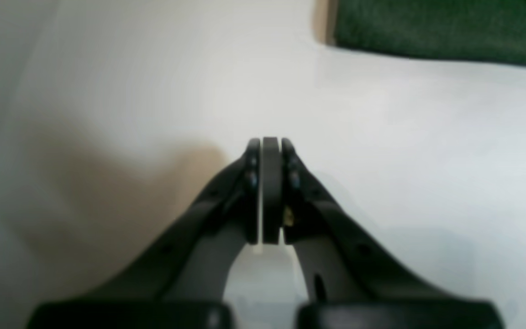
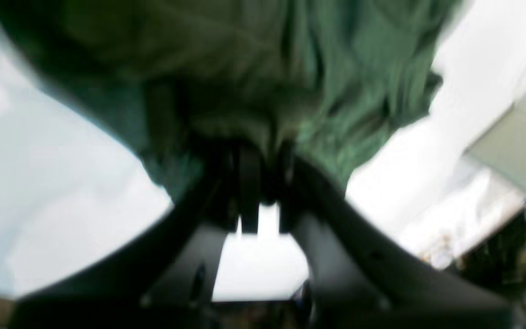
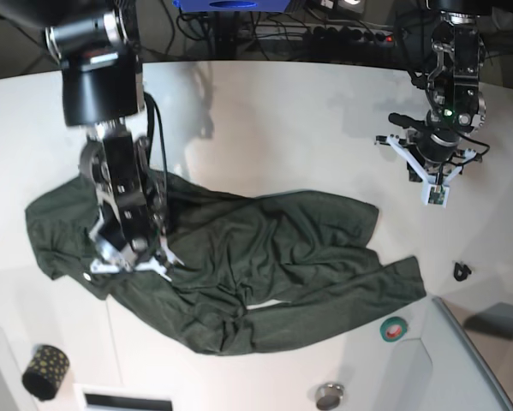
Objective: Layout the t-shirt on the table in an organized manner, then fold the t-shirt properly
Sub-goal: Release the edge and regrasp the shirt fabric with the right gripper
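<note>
Spreading remained the step: right claw [image 2: 258,183] swept over the crumpled t-shirt [image 3: 239,257]; left claw [image 1: 270,151], closed and empty, hovered over bare surface [image 1: 427,160], needing an opposite edge.

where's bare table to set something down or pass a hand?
Widest bare stretch of table: the far side, between the t-shirt and the back edge, reaching across to the left gripper. Smaller patch at the near left, between shirt hem and the dotted roll. Crowded: mid-table under the shirt, where the right gripper passes over it, and the near right by the green tape ring.
</note>
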Tool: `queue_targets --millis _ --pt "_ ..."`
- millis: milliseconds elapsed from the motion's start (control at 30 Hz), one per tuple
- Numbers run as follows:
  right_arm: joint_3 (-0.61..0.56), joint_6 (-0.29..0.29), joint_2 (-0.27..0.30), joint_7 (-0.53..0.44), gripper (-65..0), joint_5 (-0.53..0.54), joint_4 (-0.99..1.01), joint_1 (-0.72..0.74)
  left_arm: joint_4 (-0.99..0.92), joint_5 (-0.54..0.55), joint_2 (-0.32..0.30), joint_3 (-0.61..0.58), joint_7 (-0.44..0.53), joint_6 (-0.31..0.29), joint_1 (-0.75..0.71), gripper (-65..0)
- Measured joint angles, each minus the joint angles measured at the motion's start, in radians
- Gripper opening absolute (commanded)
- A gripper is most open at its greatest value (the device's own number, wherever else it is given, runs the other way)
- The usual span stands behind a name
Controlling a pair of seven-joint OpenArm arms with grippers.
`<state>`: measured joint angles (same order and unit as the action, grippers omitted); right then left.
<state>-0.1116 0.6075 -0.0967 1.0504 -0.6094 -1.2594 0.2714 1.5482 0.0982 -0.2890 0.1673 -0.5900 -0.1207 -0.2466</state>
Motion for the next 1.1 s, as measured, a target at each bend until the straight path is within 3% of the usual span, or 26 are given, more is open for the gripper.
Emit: queue_targets --millis 100,200,267,367,433,533,633,767,1000,1033,1100 --pt "-0.003 0.000 -0.009 -0.018 -38.0 0.000 0.042 0.043 0.000 0.001 0.000 -0.001 0.000 0.000 0.000 -65.0" --pt "0.005 0.002 -0.006 -0.020 -19.2 0.003 -0.077 -0.013 0.000 0.001 -0.009 0.000 0.000 0.000 -0.003 -65.0" --pt "0.075 0.004 -0.006 -0.048 -13.7 0.017 -0.246 -0.096 0.000 0.001 -0.014 0.000 0.001 0.000 -0.003 -65.0" --pt "0.248 0.003 -0.022 -0.092 -13.7 0.000 -0.403 -0.190 0.000 0.000 -0.019 0.000 0.002 0.000 -0.003 -65.0" --pt "0.311 -0.007 -0.012 -0.116 -15.5 -0.027 -0.389 -0.254 0.000 0.002 -0.017 -0.001 0.002 0.000 -0.003 -65.0" --pt "0.351 0.013 -0.024 -0.229 -17.4 0.004 -0.307 -0.344 0.000 0.002 -0.016 -0.001 0.002 0.000 -0.001 -65.0" --pt "0.388 0.014 -0.033 -0.289 -17.4 0.005 -0.222 -0.340 0.000 0.000 -0.018 -0.001 0.001 0.000 0.000 -65.0" --pt "0.433 0.003 -0.023 -0.299 -17.4 0.080 -0.160 -0.297 0.000 0.001 -0.016 -0.001 0.002 0.000 0.005 -65.0" --pt "0.434 0.004 -0.014 -0.293 -18.0 0.078 -0.150 -0.272 0.000 0.001 -0.016 -0.001 0.002 0.000 -0.001 -65.0" --pt "0.434 0.003 -0.011 -0.294 -20.0 0.078 -0.139 -0.264 0.000 0.001 -0.016 -0.001 0.002 0.000 -0.001 -65.0" --pt "0.434 0.004 0.003 -0.294 -31.4 0.079 -0.107 -0.248 0.000 0.001 -0.018 -0.001 0.002 0.000 -0.006 -65.0"
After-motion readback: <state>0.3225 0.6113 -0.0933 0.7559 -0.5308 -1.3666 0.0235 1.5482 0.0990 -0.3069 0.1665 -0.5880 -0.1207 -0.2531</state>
